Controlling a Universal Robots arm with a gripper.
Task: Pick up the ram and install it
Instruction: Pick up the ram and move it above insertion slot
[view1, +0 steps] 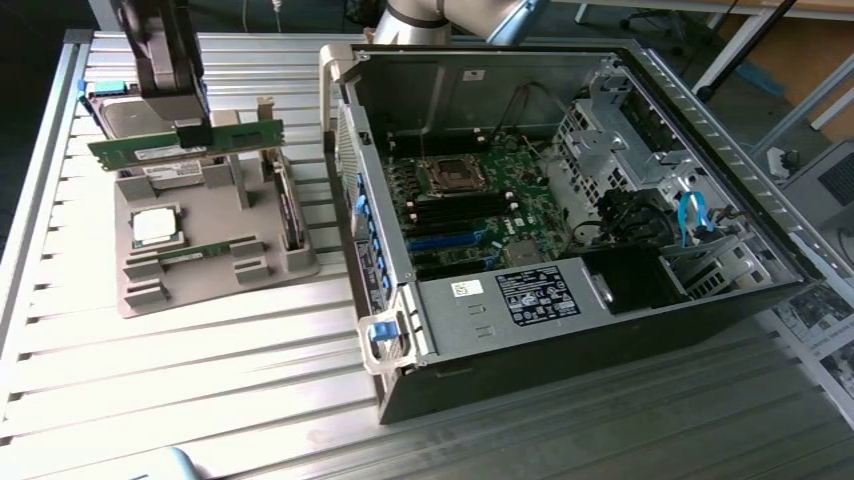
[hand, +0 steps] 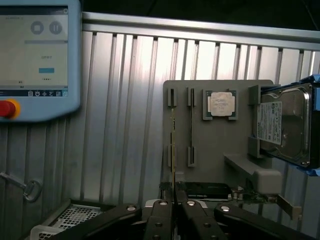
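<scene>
**Ram picked, install not started**

Exterior view: I have the gripper (view1: 194, 135) clamped narrow on the ram (view1: 134, 150). The stick lies level in the air, long side across the frame, above the far end of the grey holder (view1: 214, 275), apart from it. The spare stick (view1: 207, 250) sits in the holder near the CPU (view1: 154, 225), and the hard drive (view1: 120, 112) is behind the held ram. The open computer case (view1: 601, 330) is on the exterior view's right, with the motherboard (view1: 494, 190) exposed. Its memory slots (view1: 447, 208) look empty as far as I can tell. The ram is well apart from them and not yet over the case.

Wrist view: the gripper (hand: 173, 196) has both fingers pressed together on the ram (hand: 173, 150), which shows edge-on as a thin line running away from the jaws. Beyond it is the holder (hand: 220, 145); one of its narrow channels looks vacant, though the held stick lines up with it, and the spare stick (hand: 191, 125) is in the next one. The CPU (hand: 221, 103) and hard drive (hand: 282, 127) are in place. A teach pendant (hand: 35, 60) is off to the side.

My call: the pick is done. The carry to the case and seating in a slot are left.
</scene>
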